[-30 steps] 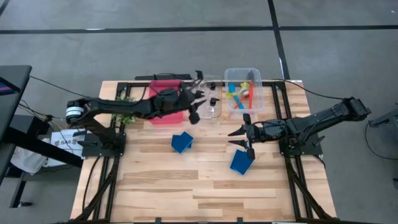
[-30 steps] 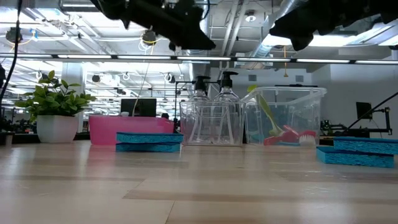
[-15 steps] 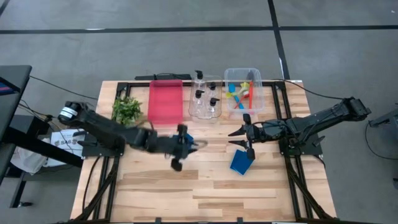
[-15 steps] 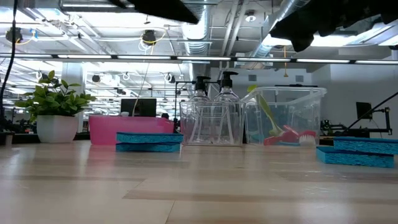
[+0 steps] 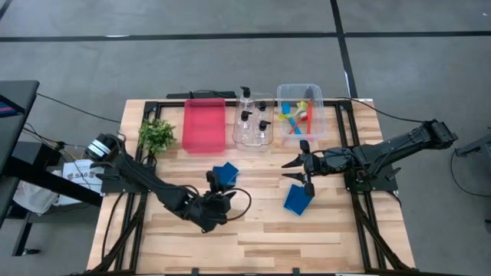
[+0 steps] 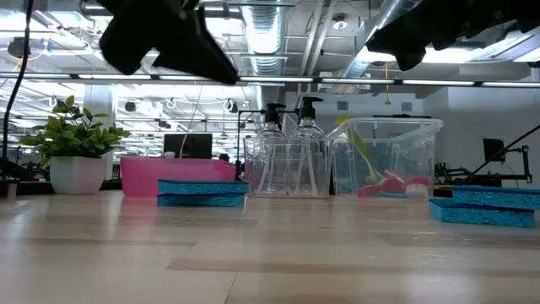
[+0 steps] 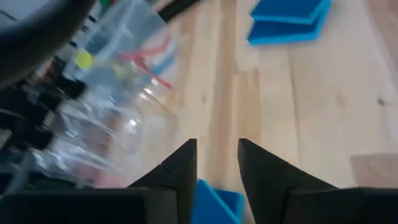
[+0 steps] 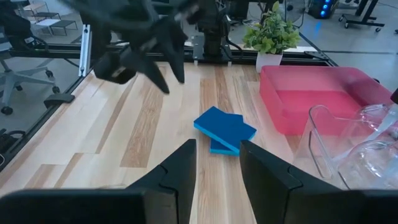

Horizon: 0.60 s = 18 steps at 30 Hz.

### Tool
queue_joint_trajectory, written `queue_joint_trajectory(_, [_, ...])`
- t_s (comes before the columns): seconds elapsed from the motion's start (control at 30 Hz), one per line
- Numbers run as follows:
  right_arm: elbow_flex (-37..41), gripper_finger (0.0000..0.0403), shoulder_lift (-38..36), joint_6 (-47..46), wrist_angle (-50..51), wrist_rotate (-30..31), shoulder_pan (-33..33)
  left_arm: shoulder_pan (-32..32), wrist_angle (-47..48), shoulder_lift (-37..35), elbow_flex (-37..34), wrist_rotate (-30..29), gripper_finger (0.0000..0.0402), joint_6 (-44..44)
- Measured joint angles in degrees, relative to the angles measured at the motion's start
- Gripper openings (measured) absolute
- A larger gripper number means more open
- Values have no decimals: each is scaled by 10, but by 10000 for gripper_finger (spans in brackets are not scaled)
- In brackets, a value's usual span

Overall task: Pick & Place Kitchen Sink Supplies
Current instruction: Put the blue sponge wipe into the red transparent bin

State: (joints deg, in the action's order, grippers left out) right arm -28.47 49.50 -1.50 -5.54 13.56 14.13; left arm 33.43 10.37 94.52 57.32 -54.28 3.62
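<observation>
Your four blue sponges are all loose on the table: two sponges, one on the other, lie near the middle, in front of the red tray (image 5: pixel 204 125), and the second stacked pair lies further right, toward the right arm. The small pump bottles (image 5: pixel 254 120) already stand inside a clear bin (image 5: pixel 252 139) just right of the tray, and the red, blue and yellow-green brushes (image 5: pixel 295 115) lie in the second clear bin (image 5: pixel 302 93) beside it, so judging by how things lie, bottles and brushes look sorted and the sponges are what is left for you. The tray holds nothing that you can see, which makes it a likely home for the sponges, though that is only a guess. Your left gripper (image 5: pixel 214 201) hangs above the table just in front of the middle sponges, not touching it; its wrist view shows the two fingers (image 7: pixel 181 167) a narrow gap apart with nothing between them and a blue corner of the sponges just below. Your right gripper (image 5: pixel 300 170) waits over the table just behind the second pair, fingers spread moderately and carrying nothing, as its wrist view shows. The potted plant (image 5: pixel 156 134) stands left of the tray, well clear of both arms. So nothing is in hand yet, and all four sponge picks are yet to be made.
</observation>
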Motion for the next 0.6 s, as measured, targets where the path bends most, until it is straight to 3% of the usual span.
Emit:
queue_joint_trajectory(0.27, [0, 117, 0, 0, 4, 0, 0, -14, 104, 24, 0, 84, 178, -142])
queue_joint_trajectory(0.6, [0, 117, 0, 0, 5, 0, 0, -17, 167, 72, 0, 113, 203, -162])
